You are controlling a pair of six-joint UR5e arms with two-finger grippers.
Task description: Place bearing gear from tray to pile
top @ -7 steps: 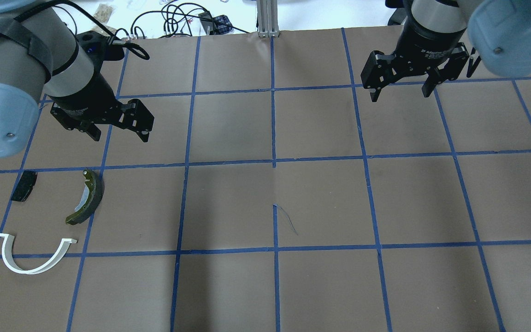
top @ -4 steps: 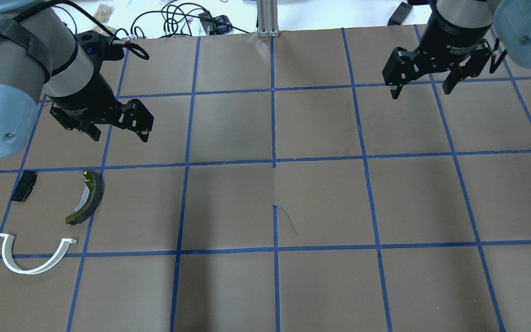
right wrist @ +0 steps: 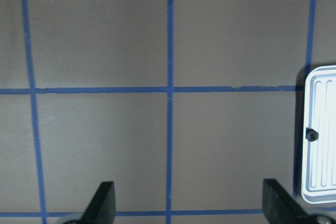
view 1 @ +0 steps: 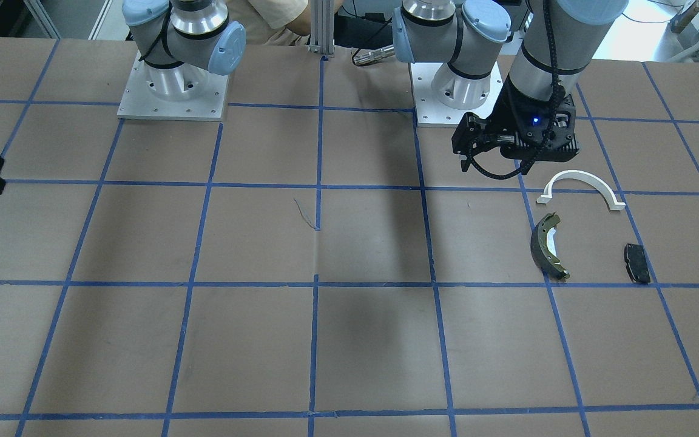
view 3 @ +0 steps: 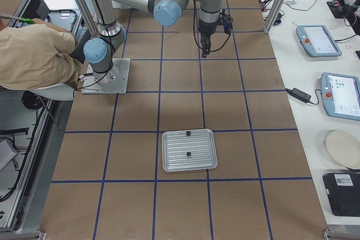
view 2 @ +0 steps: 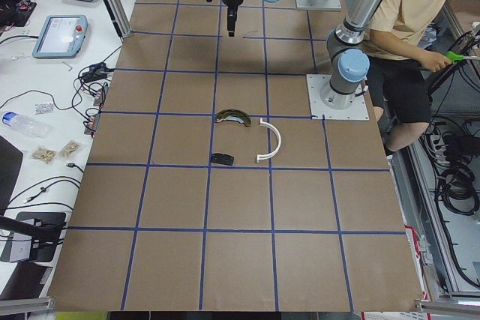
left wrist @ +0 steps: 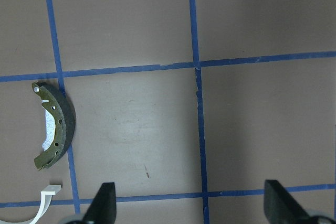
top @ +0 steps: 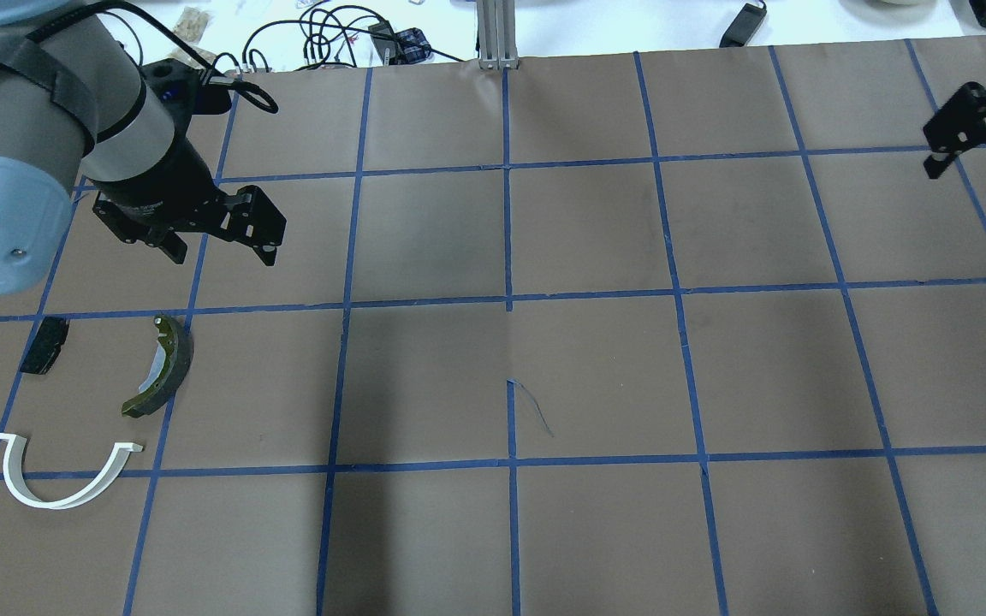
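The bearing gear [right wrist: 312, 135] shows as a small dark toothed piece just inside the rim of the tray [view 3: 202, 161], on the side facing the table's middle. The tray sits near the tabletop's right end, about midway between the robot's edge and the operators' edge. Only the exterior right view shows it whole, with a second small dark part [view 3: 188, 154] at its centre. The right wrist view catches only a strip of the tray, and overhead shows only a sliver.

The right gripper [right wrist: 190, 205] hangs over brown tabletop beside the tray, fingers spread wide and holding nothing. The left gripper [top: 222, 246], equally wide and empty, hovers by the pile in the left half: brake shoe [top: 159, 368], brake pad [top: 44, 345] and white arch [top: 65, 483]. Between tray and pile lies broad gridded tabletop [top: 596, 376].
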